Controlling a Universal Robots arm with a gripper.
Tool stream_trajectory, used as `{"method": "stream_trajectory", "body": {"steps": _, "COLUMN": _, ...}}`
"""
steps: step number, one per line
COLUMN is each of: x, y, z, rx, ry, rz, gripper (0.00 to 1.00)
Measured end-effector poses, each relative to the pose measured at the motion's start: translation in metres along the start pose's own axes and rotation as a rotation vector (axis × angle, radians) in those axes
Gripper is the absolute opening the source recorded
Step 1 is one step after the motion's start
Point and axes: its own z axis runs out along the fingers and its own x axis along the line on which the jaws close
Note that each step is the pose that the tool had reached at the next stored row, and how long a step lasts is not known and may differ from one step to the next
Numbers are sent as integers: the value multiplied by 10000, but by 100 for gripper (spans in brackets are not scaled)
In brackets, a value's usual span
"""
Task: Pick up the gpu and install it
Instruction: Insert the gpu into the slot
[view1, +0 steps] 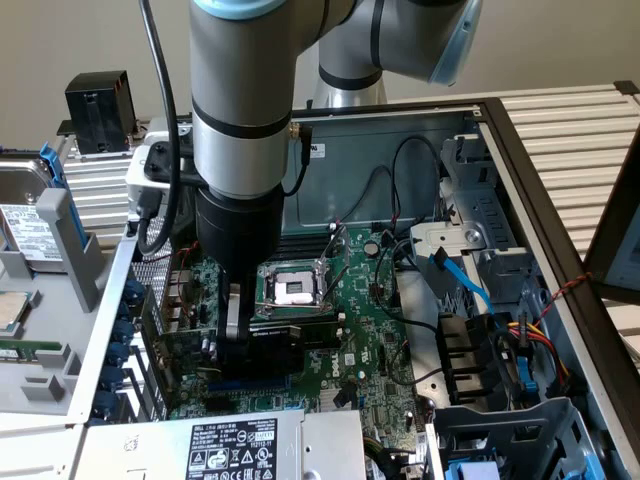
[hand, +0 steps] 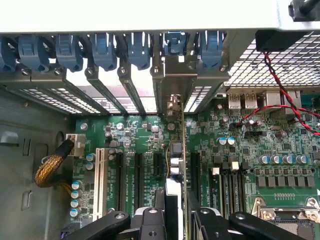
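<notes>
The gpu, a short card with a black shroud, stands on edge over the green motherboard inside the open computer case. My gripper reaches straight down and is shut on the card around its middle. In the wrist view the gpu shows edge-on, running between the black expansion slots, with its metal bracket up against the rear slot openings. The gripper has a dark finger on each side of the card. Whether the card sits fully in its slot I cannot tell.
The CPU socket lies just behind the card. A power supply fills the near edge, and blue and black cables cross the case's right. Blue slot latches line the rear wall. A white slot sits beside the black ones.
</notes>
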Motion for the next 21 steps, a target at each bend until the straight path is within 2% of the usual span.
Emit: {"method": "stream_trajectory", "body": {"steps": 21, "x": 13, "y": -13, "z": -2, "rx": -6, "ry": 8, "rz": 1, "gripper": 27}}
